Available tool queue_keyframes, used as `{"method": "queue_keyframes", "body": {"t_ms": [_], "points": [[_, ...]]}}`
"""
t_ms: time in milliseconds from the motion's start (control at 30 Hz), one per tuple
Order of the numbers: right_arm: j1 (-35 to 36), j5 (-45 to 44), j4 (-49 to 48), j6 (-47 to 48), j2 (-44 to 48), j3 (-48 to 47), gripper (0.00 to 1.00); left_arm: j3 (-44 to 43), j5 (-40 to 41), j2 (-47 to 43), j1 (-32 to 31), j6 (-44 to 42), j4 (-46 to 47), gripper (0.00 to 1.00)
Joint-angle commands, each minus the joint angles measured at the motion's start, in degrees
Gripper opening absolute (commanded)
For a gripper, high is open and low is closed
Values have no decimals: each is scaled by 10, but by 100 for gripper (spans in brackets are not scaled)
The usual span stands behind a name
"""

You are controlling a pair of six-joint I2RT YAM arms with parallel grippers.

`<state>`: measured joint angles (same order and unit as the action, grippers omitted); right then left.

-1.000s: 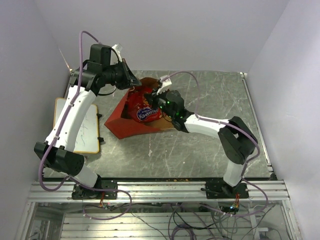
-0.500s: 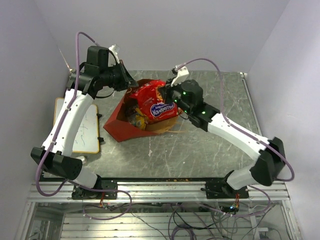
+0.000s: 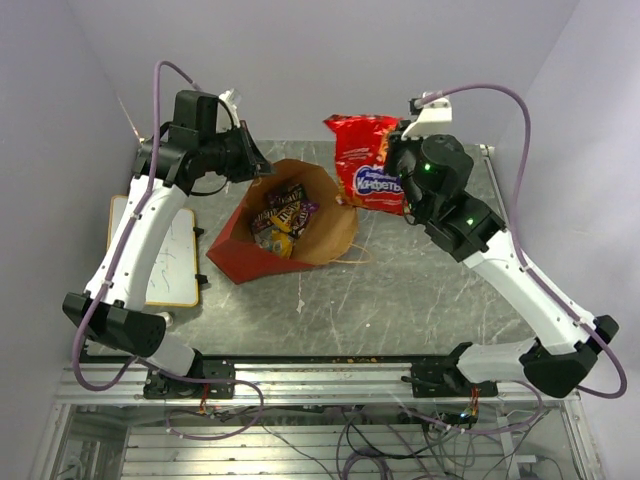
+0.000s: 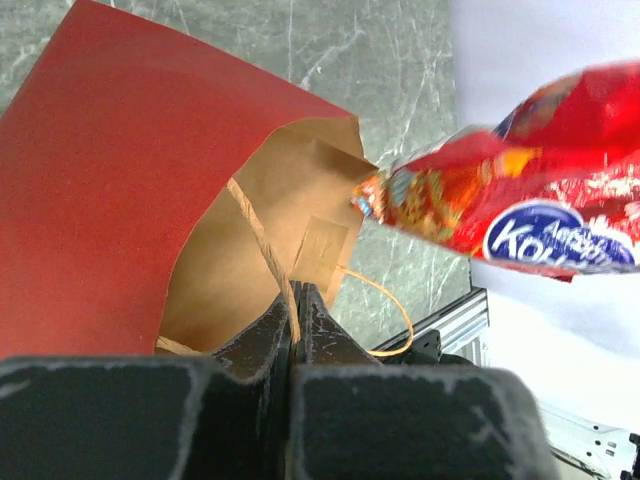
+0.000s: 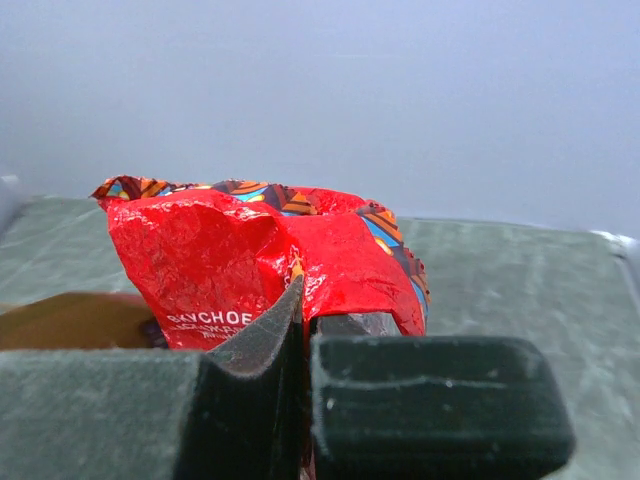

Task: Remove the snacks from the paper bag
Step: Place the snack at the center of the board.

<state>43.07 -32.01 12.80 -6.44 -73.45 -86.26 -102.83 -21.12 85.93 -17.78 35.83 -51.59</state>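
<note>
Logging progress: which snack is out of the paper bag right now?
The big red chip bag, pinched in the right gripper clear of the paper bag; the small candy packets lie inside it.

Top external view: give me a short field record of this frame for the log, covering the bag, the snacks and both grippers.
paper bag: mouth open, brown inside showing
chip bag: out of the paper bag, held to its right
candy packets: several inside the paper bag
left gripper: shut on the paper bag's rim at a handle
right gripper: shut on the chip bag
task: not finished
</note>
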Motion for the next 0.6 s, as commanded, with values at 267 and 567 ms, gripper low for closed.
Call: {"method": "queue_keyframes", "body": {"t_ms": [267,567], "points": [[-200,-29,-19,-101,-80,58,0,-107,-3,44,6,-88,-98,7],[-280,146,-9,-287,-189,59,0,-67,-41,36,7,-94,-84,7]]}}
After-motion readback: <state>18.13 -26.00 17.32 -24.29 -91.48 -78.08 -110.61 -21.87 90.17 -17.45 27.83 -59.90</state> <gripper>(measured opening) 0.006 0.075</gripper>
